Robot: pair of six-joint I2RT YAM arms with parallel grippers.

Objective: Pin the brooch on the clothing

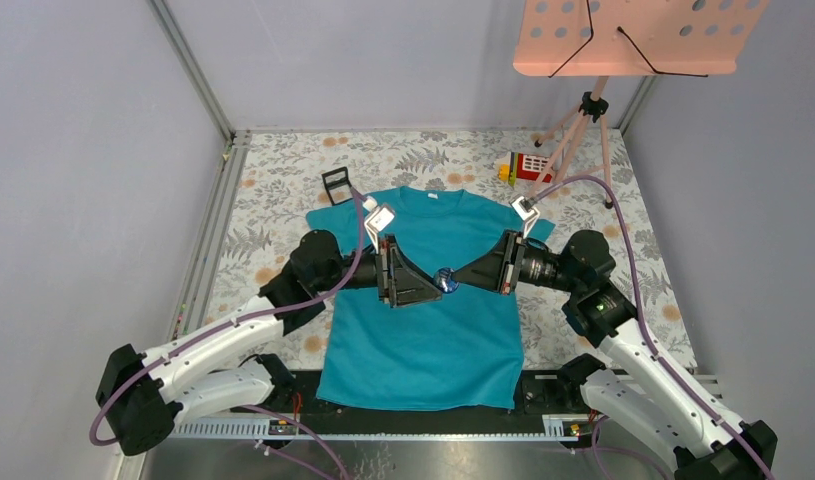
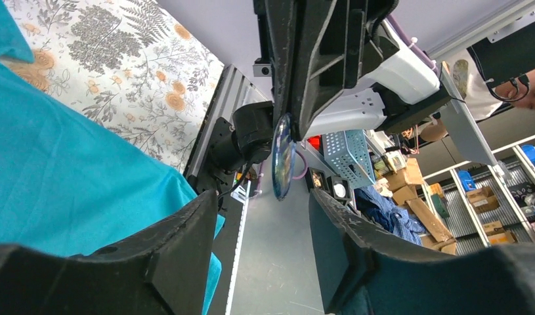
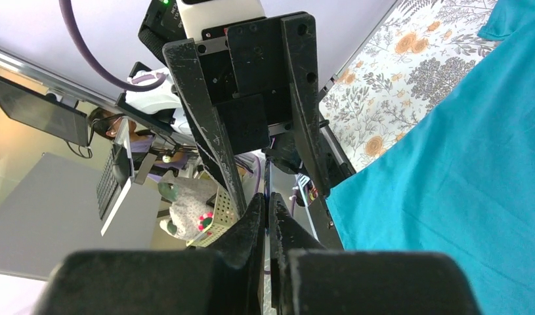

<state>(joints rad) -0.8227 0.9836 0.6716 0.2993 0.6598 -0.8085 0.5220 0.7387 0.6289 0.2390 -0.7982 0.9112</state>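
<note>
Here, stretched level over the T-shirt (image 1: 423, 340), right claw (image 3: 268, 200) pinches the brooch (image 2: 282, 157); left claw (image 2: 261, 197) faces it, agape.

T-shirt (image 1: 423, 345) flat on the table (image 1: 283, 190).
Brooch (image 1: 446, 281) above its chest, between left gripper (image 1: 433, 288) and right gripper (image 1: 460, 279).

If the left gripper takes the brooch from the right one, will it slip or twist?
Probably light: the brooch is a thin small disc pinched at its rim by the right gripper. Its glossy face may slip between the open fingers of the left gripper. Edge-held, it could pivot.
</note>
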